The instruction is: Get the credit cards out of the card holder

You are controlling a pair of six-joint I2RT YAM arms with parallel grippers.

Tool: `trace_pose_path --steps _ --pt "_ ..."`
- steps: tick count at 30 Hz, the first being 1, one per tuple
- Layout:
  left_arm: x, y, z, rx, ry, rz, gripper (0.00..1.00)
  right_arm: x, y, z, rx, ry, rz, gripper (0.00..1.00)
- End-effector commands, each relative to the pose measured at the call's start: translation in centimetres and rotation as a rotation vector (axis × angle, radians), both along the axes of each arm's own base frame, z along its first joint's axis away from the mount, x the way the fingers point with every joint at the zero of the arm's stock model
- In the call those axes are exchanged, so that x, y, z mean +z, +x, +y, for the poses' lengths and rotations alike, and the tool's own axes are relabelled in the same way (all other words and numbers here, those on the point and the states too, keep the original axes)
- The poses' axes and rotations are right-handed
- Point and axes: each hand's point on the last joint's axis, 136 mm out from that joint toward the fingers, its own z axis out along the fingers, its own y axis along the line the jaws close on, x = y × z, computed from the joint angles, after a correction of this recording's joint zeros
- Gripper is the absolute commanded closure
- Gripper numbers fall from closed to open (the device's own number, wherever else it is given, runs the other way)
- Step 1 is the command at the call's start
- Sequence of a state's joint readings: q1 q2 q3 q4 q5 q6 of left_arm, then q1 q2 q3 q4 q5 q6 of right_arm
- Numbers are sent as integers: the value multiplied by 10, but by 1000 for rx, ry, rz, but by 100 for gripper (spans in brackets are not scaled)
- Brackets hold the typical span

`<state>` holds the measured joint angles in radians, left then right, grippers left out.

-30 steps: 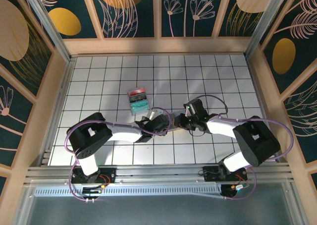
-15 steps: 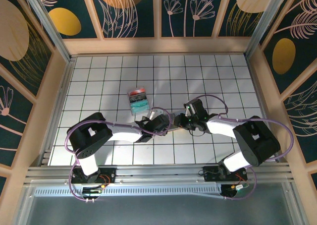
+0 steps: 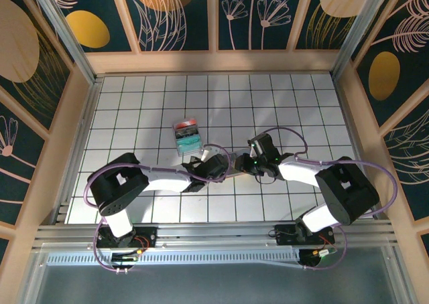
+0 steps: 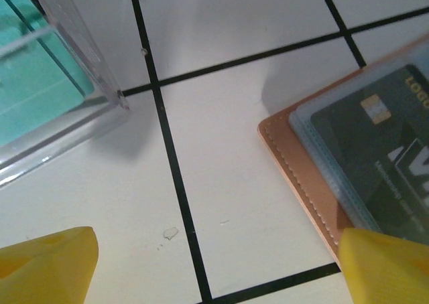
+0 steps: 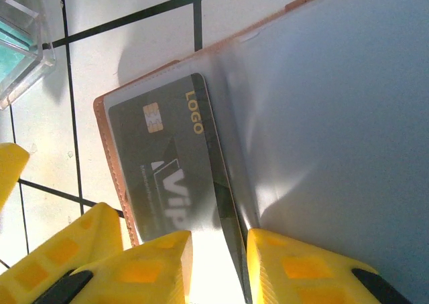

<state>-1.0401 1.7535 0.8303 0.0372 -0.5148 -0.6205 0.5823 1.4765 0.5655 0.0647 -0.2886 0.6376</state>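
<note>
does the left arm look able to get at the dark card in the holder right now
Likely yes: the left gripper is open right beside the card holder, dark card face up. The right gripper straddling that card's edge may crowd it.

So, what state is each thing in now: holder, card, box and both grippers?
holder: lying open, flat.
card: dark, tucked in the holder, not out yet.
box: clear, something teal inside, apart from the holder.
left gripper: open wide, empty.
right gripper: jaws narrow, astride the card's long edge; grip unclear.
</note>
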Motion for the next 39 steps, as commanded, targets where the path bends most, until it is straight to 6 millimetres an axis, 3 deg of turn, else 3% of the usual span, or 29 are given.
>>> trace_pose_path --steps 1,8,28,39 --pt "22 8 -4 38 -50 -46 7 -5 -4 -6 -13 -47 23 71" --pt "20 15 -9 50 -38 -52 7 -2 -3 -4 -10 -38 19 72" --pt "-5 24 6 87 67 -23 10 18 9 4 -2 -57 -31 71" --pt "-17 19 10 67 92 4 10 2 8 6 16 -30 2 72"
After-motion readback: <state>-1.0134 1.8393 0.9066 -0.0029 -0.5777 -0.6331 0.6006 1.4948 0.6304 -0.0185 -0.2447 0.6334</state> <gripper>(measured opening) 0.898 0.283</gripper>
